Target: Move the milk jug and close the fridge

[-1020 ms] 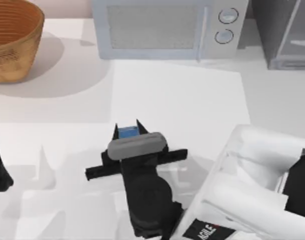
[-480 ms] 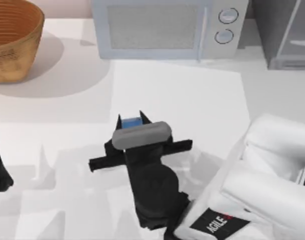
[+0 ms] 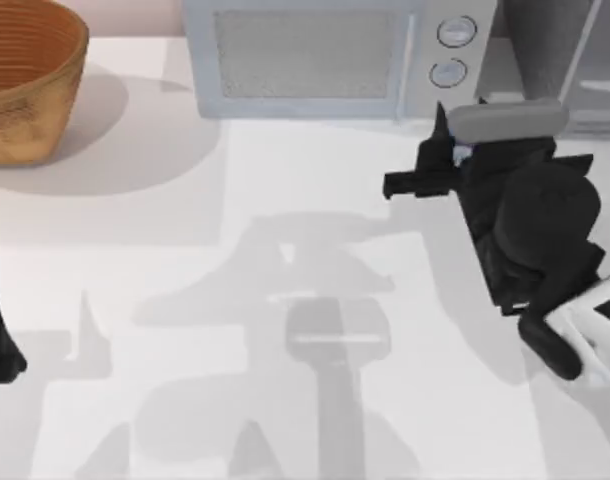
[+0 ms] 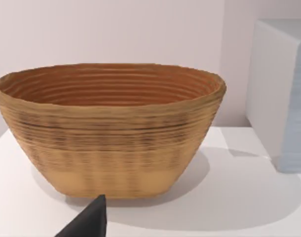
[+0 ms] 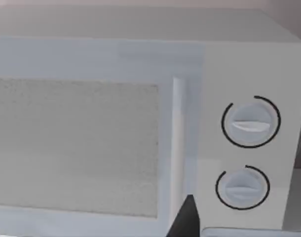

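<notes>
Moved since half a second ago: the right hand has travelled from the near middle of the surface to the far right, and now sits just in front of the microwave's dial end, beside the fridge.

Right hand: black, seen from above with a grey wrist-camera bar over it. One pointed finger rises at its far-left edge. How far the fingers stand apart cannot be told; the hand's own body covers the gap.

Milk jug: hard to make out. A small pale-blue sliver shows just beside the finger, under the grey bar; it may be the carton in the hand's grasp, but this cannot be confirmed.

Fridge: far right corner, cut off by the picture edge; dark grey body with a lighter silvery panel. Partly hidden by the right hand.

Microwave: pale, far middle. In the right wrist view its two round dials are close ahead, with a dark fingertip at the edge.

Wicker basket: far left, cut off at the edge.

Left arm: parked at the near left edge; its hand shows as a dark finger tip before the basket.
</notes>
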Controlling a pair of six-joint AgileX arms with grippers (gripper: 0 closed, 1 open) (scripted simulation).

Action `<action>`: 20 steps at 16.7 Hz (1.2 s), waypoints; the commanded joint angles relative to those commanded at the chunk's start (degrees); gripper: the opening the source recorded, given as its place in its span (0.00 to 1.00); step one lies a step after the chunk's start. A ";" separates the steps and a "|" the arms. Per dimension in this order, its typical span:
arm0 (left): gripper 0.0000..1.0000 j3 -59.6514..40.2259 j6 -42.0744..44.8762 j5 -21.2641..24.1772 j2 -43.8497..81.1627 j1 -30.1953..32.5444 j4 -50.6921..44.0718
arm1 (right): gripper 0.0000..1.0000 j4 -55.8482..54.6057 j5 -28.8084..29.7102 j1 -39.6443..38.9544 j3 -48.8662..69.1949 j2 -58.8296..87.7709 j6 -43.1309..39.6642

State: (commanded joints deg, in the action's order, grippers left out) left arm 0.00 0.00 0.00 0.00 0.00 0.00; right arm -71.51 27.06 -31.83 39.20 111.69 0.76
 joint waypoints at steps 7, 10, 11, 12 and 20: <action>1.00 0.00 0.00 0.00 0.00 0.00 0.00 | 0.00 6.51 -21.22 27.33 -14.29 -21.84 0.13; 1.00 0.00 0.00 0.00 0.00 0.00 0.00 | 0.00 7.65 -24.74 30.94 -16.79 -25.40 0.15; 1.00 0.00 0.00 0.00 0.00 0.00 0.00 | 0.00 7.67 -24.80 31.00 -16.83 -25.46 0.15; 1.00 0.00 0.00 0.00 0.00 0.00 0.00 | 0.00 7.67 -24.80 31.00 -16.83 -25.46 0.15; 1.00 0.00 0.00 0.00 0.00 0.00 0.00 | 0.00 8.04 -28.24 32.85 -7.33 -15.58 -0.79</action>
State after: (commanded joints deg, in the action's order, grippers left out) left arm 0.00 0.00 0.00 0.00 0.00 0.00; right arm -63.46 -1.19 1.02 31.87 96.10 -0.03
